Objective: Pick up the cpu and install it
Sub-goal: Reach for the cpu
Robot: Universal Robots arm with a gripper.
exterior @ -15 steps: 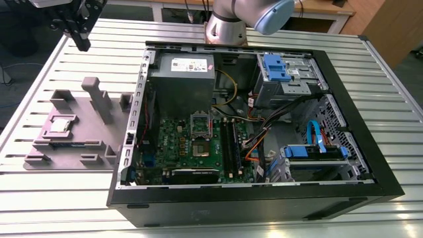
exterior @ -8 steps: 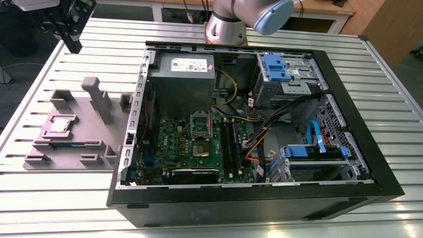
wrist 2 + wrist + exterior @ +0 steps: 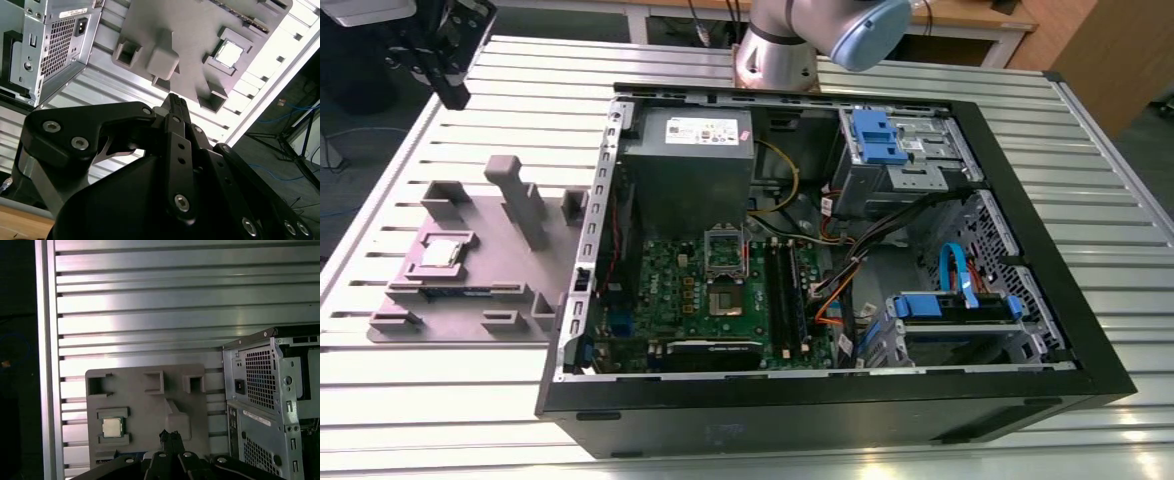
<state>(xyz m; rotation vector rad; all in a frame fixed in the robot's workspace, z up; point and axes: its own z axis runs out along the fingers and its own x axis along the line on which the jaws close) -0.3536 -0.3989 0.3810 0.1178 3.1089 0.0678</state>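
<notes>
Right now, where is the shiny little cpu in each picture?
Exterior view: the cpu sits in the grey tray, at the exterior view's left of the computer case.
First wrist view: cpu in the tray's square pocket.
Second wrist view: cpu, same pocket.
Shared landmark: the tray.

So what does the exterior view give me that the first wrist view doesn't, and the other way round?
The exterior view adds the open case's inside: the power supply, the motherboard and the socket. The first wrist view adds the case's rear panel and the gripper, shut and empty, pointed toward the grey tray. Both show the cpu seated in that tray on the slatted table, outside the case.
</notes>
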